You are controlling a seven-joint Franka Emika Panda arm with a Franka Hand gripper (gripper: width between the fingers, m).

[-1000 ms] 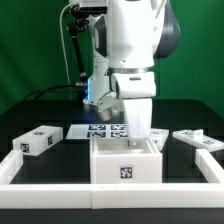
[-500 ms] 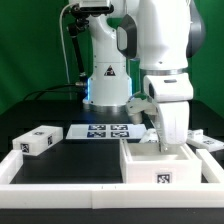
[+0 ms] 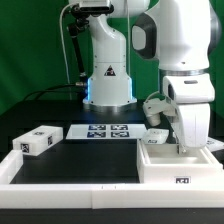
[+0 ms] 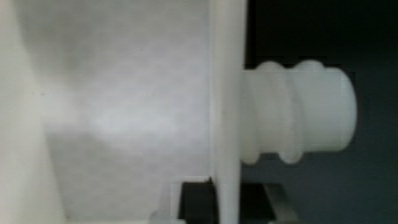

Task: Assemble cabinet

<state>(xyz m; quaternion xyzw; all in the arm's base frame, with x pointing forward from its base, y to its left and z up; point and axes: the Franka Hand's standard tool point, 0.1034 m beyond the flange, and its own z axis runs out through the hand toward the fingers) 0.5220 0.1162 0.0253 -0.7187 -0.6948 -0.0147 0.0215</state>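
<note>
- The tool (image 3: 186,140) reaches straight down into the body (image 3: 180,172). In the wrist view it is drawn narrow, with a dark pad on either side of one thin upright wall (image 4: 228,100), so it looks clamped on that wall.
- The body sits on the worktop (image 3: 90,160) in the front corner at the exterior view's right, seemingly touching the rim (image 3: 60,185).
- A ribbed peg (image 4: 294,110) sticks out sideways from the gripped wall.
- Step in hand, as I judge it: seating the body square in that corner, with no part fitted yet.
- Next move: let go of the wall and rise straight clear without tugging it. Then cross to the block (image 3: 38,141), well apart at the exterior view's left.
- The body lies flat, open side up and a tagged face toward the exterior camera. Its long axis seems to run across that view, though foreshortening leaves this unsure.
</note>
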